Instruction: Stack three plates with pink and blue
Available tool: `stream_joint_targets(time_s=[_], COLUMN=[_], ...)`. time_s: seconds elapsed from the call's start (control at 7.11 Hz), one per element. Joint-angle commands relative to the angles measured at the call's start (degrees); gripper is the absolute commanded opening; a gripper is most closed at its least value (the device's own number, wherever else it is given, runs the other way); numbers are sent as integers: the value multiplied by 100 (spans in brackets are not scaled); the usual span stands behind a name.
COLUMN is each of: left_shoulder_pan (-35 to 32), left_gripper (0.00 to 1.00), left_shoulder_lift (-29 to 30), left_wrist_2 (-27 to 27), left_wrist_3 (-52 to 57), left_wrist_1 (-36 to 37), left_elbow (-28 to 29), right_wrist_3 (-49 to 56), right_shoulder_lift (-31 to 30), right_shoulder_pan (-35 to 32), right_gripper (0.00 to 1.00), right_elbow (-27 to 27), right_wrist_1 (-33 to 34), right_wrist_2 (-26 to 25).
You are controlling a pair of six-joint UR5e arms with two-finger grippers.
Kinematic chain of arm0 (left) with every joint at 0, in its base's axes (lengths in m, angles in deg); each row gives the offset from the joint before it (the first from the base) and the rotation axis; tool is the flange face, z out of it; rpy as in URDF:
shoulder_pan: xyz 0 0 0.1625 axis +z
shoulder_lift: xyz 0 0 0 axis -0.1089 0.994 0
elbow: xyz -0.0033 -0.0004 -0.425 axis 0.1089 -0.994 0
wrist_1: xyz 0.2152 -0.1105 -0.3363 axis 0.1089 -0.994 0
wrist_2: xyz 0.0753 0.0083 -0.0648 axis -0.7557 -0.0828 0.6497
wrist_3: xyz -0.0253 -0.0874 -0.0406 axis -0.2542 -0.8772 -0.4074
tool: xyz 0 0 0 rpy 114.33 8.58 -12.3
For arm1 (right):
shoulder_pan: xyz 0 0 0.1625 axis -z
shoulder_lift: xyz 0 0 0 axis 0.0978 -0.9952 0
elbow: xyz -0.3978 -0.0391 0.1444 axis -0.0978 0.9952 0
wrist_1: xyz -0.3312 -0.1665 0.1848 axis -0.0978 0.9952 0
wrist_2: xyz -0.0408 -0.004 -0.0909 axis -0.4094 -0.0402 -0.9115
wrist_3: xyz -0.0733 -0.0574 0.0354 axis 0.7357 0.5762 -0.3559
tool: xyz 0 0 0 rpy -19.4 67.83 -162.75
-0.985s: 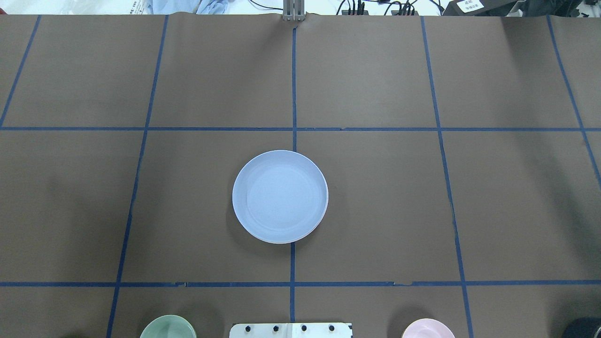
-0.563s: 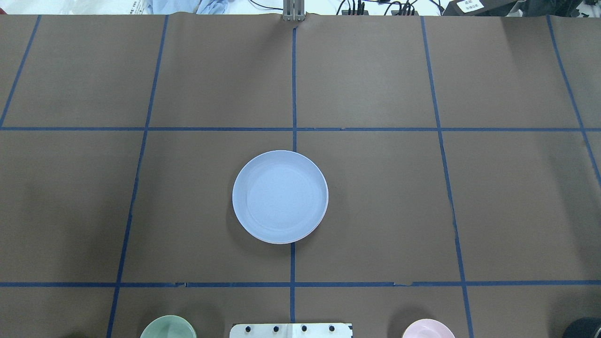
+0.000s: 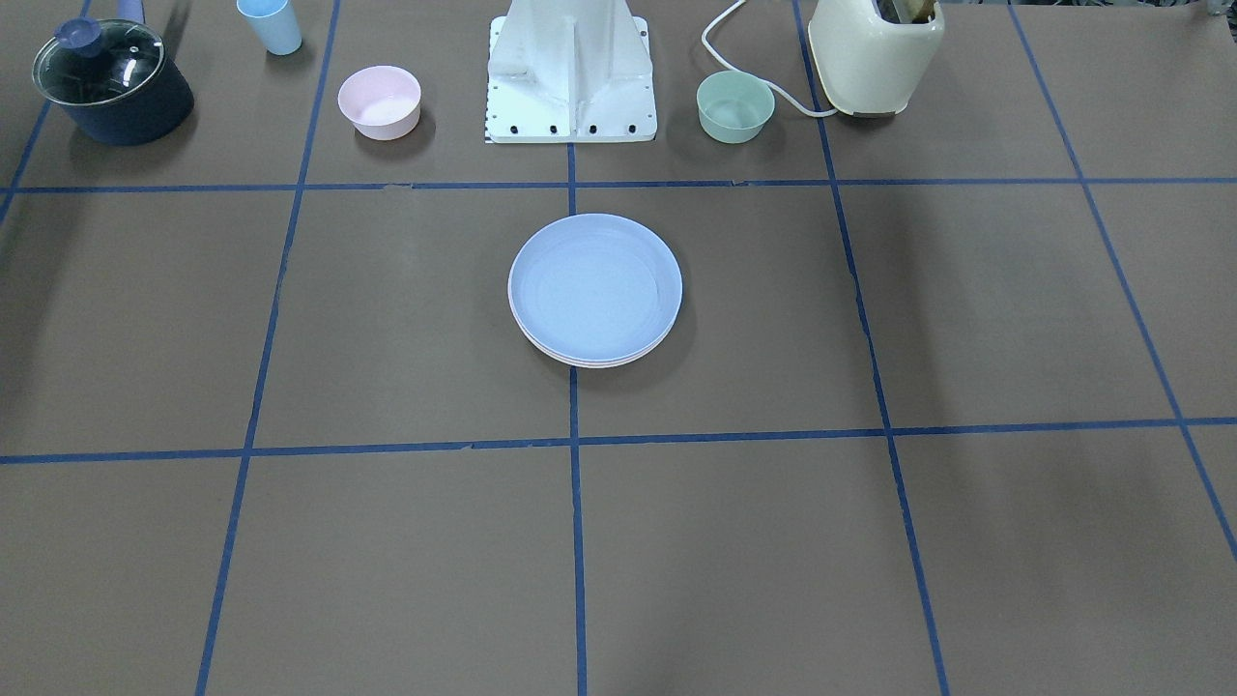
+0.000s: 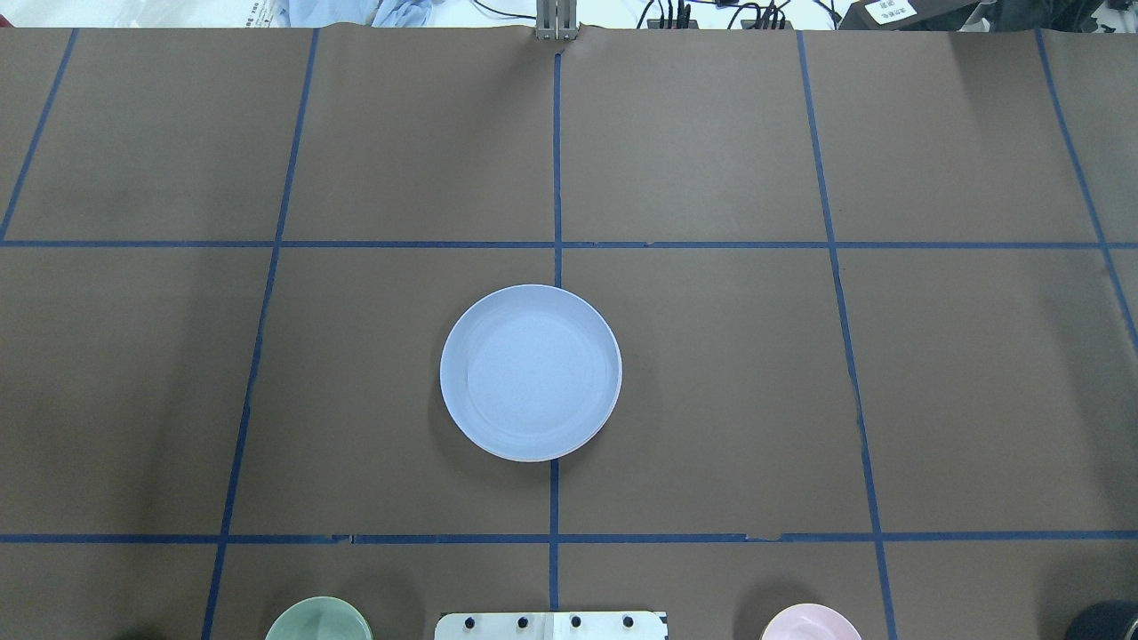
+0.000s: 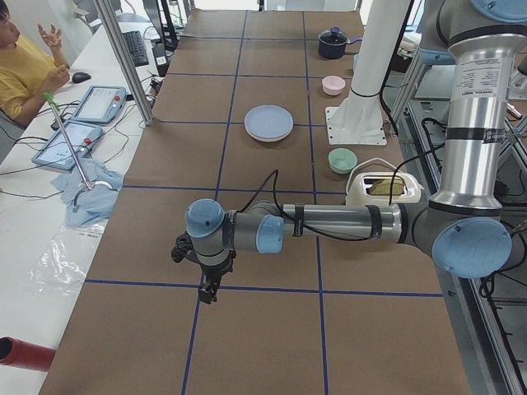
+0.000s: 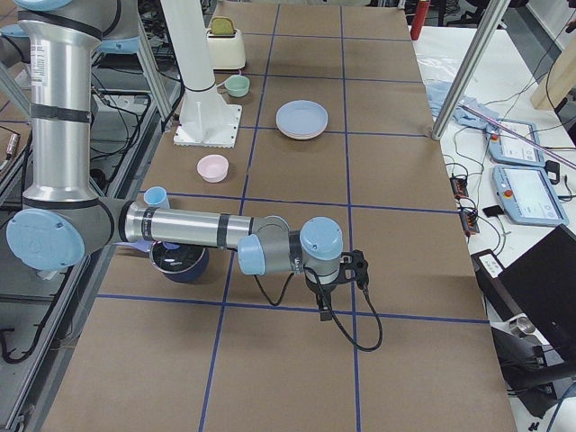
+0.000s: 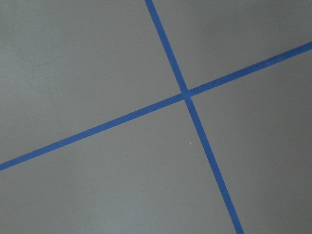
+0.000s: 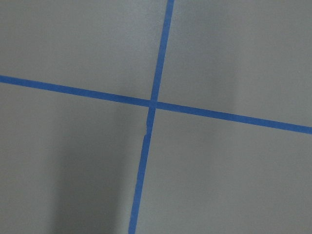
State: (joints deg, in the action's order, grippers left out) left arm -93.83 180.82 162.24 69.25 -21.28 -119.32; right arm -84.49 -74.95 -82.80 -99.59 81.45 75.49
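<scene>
Blue is seen atop the three plates [image 3: 594, 290], paler rims exposed at six o'clock; stacking is judged done. Whether the left gripper [image 5: 210, 290] and right gripper [image 6: 324, 309] are wide open cannot be told.

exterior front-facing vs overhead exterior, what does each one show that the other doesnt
Only the front-facing view shows the blue cup, the toaster and, plainly, paler rims under the blue plate. Only the overhead view shows the cables and cloth beyond the table's far edge. Both show the blue plate on top at the table's middle, the pink bowl, the green bowl and the robot's base.
</scene>
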Motion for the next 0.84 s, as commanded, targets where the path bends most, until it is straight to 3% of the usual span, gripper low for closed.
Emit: stream_joint_targets(time_s=[0.0, 0.42, 0.7], left_shoulder_pan=[-6, -6, -75], left_gripper=[100, 100, 100], left_shoulder_lift=[39, 188, 207], left_wrist_2=[8, -28, 25], left_wrist_3=[-271, -333, -1067], left_wrist_1=[49, -91, -110], left_elbow=[-25, -69, -52], right_wrist_3=[-20, -29, -29], right_shoulder_lift=[-11, 6, 15], right_shoulder_pan=[0, 0, -9], right_gripper=[100, 100, 100], right_elbow=[-32, -32, -41], right_wrist_1=[-11, -11, -20], right_wrist_2=[129, 110, 102])
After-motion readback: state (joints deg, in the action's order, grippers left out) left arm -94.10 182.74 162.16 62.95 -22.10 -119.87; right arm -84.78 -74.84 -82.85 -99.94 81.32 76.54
